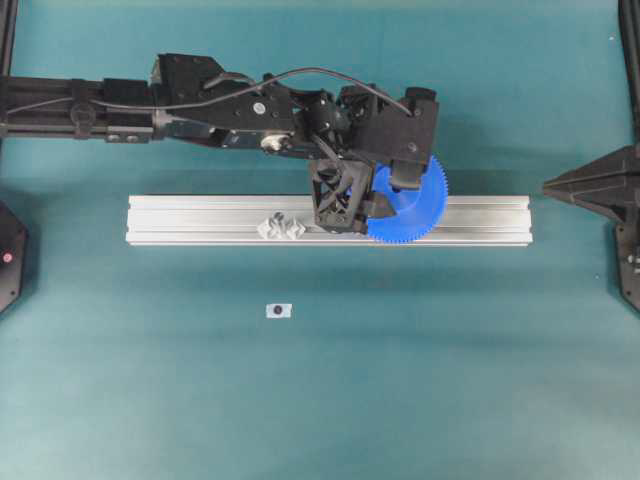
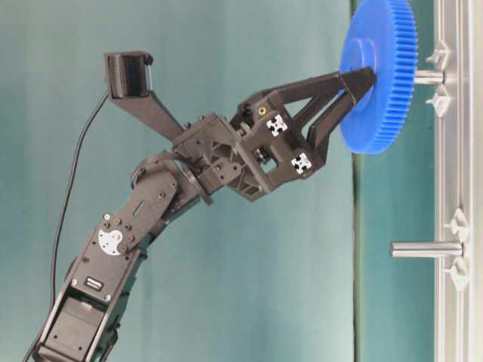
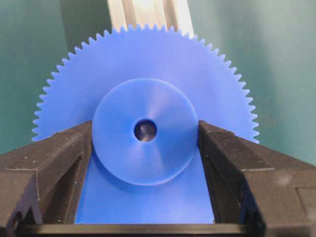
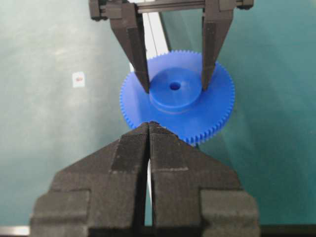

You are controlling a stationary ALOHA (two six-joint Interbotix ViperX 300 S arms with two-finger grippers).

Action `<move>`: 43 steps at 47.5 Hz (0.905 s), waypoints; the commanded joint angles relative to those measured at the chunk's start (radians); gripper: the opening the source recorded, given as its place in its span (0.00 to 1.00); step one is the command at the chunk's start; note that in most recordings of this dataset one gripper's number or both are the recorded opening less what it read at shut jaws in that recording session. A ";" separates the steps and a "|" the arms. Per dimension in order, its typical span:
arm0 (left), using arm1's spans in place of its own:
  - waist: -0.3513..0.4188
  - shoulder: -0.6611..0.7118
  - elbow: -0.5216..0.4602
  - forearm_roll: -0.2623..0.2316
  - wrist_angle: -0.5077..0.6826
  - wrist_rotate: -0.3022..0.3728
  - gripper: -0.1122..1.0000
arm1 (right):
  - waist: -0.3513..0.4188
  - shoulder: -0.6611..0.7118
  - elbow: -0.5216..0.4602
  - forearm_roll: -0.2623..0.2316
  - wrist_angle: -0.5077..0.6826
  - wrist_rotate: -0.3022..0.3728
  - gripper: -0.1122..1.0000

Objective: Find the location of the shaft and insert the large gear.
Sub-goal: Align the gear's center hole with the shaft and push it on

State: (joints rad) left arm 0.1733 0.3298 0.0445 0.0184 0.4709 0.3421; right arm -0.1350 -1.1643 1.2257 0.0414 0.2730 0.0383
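Insertion step: left gripper (image 2: 355, 89) clamps the large gear (image 2: 377, 75) by its hub over the shaft (image 2: 429, 76); next, push it down. Right gripper (image 4: 149, 129) is closed, empty.

- Work surface (image 1: 300, 400): flat, covered edge to edge in a matte teal-green material; it fills every view.
- Surface condition: faint mottling and slight wear in the covering, no tears or folds seen.
- Lighting: even and diffuse from above; soft, short shadows fall on the covering. A lighter patch shows in the right wrist view.
- Frame: dark upright members (image 1: 8, 40) stand at the far corners of the overhead view.
- Walls, floor, windows: not distinguishable in any view; the table-level view shows only the same teal backdrop (image 2: 226, 60).
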 commanded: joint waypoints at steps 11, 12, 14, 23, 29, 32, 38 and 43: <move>0.012 -0.009 -0.012 0.005 0.023 -0.014 0.74 | 0.000 0.008 -0.009 0.002 -0.012 0.021 0.11; 0.012 -0.009 -0.012 0.005 0.032 -0.014 0.75 | -0.002 0.008 -0.009 0.002 -0.012 0.026 0.11; 0.011 -0.009 -0.014 0.005 0.049 -0.015 0.75 | -0.002 0.008 -0.009 -0.002 -0.012 0.041 0.11; 0.011 -0.012 -0.018 0.005 0.061 -0.015 0.77 | -0.003 0.008 -0.002 -0.014 -0.014 0.084 0.11; 0.009 -0.009 -0.020 0.005 0.064 -0.015 0.83 | -0.011 0.006 -0.002 -0.015 -0.028 0.084 0.11; 0.011 -0.009 -0.018 0.005 0.064 -0.015 0.83 | -0.017 0.003 -0.003 -0.015 -0.037 0.086 0.11; 0.011 -0.015 -0.021 0.005 0.064 -0.015 0.83 | -0.023 0.000 -0.006 -0.015 -0.037 0.087 0.11; 0.011 -0.023 -0.023 0.005 0.066 -0.017 0.85 | -0.023 -0.003 -0.008 -0.015 -0.035 0.087 0.11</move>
State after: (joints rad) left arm 0.1749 0.3298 0.0353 0.0184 0.5354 0.3267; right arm -0.1549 -1.1720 1.2349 0.0276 0.2454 0.1135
